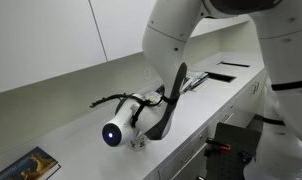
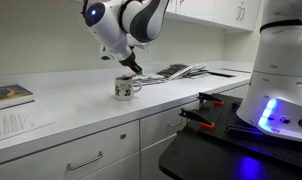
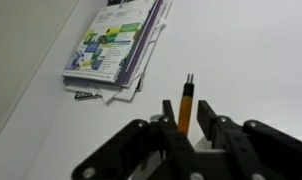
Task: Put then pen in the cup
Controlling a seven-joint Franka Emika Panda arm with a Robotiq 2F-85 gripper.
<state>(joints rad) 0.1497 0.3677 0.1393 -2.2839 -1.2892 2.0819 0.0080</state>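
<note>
Wrist view: the gripper (image 3: 186, 120) is opening around the pen (image 3: 186, 98) between its two fingers. The orange-brown shaft is sticking out past the fingertips, with its dark tip pointing away over the white counter (image 3: 251, 60). Beyond the tip, a fanned stack of magazines (image 3: 116, 45) is lying near the wall. In an exterior view the gripper is hanging just above the cup (image 2: 123, 89), which is standing upright on the counter. Whether the pen tip is reaching the rim cannot be told. A book (image 2: 9, 95) is lying well apart from the cup.

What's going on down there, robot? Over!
Claw opening around the pen. Claw just above the cup, pen not in yet. Magazines beside the cup, not blocking.
</note>
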